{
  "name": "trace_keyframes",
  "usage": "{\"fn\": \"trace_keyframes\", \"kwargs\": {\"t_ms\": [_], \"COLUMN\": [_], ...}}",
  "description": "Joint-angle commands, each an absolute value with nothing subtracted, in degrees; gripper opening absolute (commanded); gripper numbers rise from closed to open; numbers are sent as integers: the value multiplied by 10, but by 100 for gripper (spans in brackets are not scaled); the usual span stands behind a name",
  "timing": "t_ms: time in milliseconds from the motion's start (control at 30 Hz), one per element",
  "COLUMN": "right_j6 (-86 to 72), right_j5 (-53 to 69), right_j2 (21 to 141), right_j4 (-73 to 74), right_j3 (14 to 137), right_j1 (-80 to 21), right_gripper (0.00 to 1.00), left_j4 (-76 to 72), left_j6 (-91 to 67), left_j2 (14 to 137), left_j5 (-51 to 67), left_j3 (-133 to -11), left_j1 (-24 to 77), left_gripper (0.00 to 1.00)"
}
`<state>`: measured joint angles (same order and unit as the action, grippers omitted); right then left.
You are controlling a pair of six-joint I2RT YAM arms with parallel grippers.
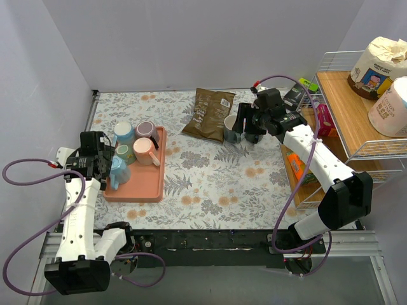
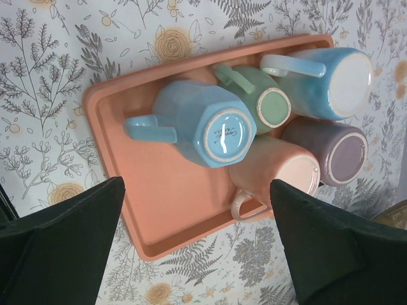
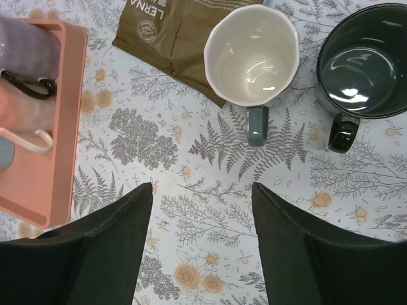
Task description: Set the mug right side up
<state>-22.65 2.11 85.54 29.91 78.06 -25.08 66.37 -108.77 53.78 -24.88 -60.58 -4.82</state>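
Left wrist cam: left claw point(image 2: 197, 185) spread wide, empty, over inverted blue mug point(image 2: 203, 124).

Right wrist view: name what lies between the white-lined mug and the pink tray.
The brown bag lies there, beside the white-lined mug; the rest to the pink tray is bare floral tablecloth, in the right wrist view.

Table point(image 1: 210, 184): tray point(image 1: 137, 194), bag point(image 1: 208, 114), two mugs point(image 3: 252, 54) point(image 3: 362, 60)
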Motion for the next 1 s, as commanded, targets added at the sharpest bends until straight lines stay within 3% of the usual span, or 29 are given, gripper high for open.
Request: {"fn": "trace_keyframes", "kwargs": {"t_ms": [0, 300, 633, 833, 967], "right_j6": [-223, -215, -147, -176, -188], "right_j5": [66, 125, 114, 75, 30], "right_j2": [831, 804, 889, 900, 883], "right_j4": [276, 174, 70, 84, 109], "right_j3": [769, 714, 745, 750, 730], "right_j1": [-247, -325, -490, -490, -490], "right_gripper": [70, 71, 72, 71, 71], "left_j4": [664, 636, 478, 481, 454], "left_j6": [-1076, -1009, -851, -888, -911], "left_j2": [548, 566, 559, 605, 650], "left_j5": [-285, -236, -12, 19, -45], "left_j3": [-644, -587, -572, -584, -590], "left_j1": [-53, -53, -51, -9, 86], "left_gripper": [98, 98, 98, 98, 97]}}
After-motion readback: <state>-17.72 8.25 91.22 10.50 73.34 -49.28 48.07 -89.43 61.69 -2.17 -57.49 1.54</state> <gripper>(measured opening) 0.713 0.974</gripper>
